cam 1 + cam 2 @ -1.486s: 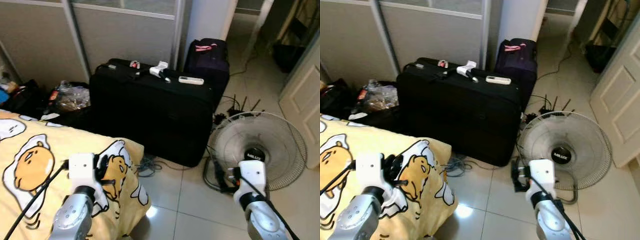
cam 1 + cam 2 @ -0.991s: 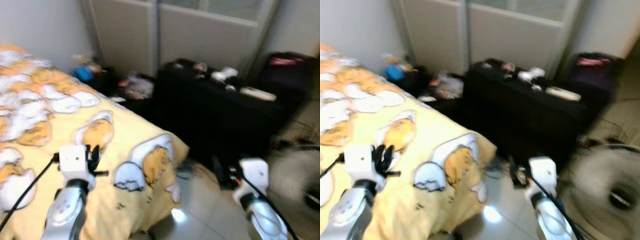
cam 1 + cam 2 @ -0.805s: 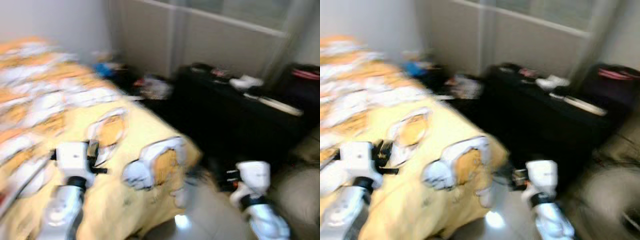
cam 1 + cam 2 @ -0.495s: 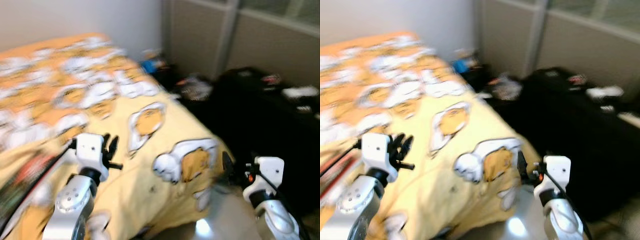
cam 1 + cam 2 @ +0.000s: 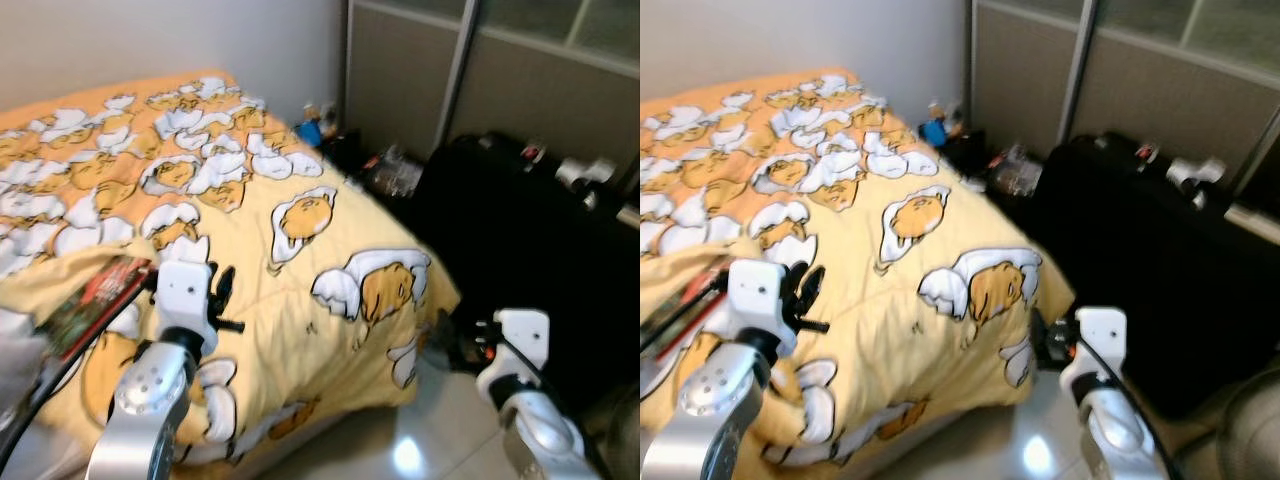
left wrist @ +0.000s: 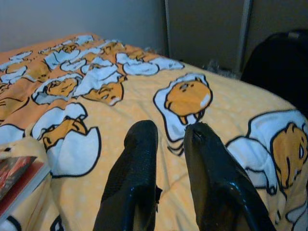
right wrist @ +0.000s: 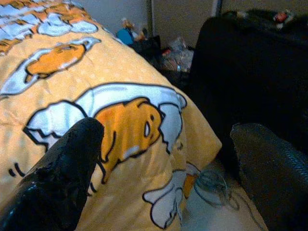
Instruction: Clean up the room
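A bed [image 5: 330,250] with a yellow cover printed with egg cartoon figures spans the left of the scene. A red book [image 5: 97,303] lies on the cover near its lower left edge, just beside the left arm. The left end effector [image 6: 166,180] hovers above the cover with its fingers [image 6: 137,183] nearly pressed together, empty. The right end effector [image 7: 163,173] hangs beyond the bed corner over the tiled floor [image 5: 440,450], fingers [image 7: 62,178] spread wide, empty. A black suitcase [image 5: 1140,240] stands right of the bed, small items on top. Clutter [image 5: 1010,170] sits by the sliding doors.
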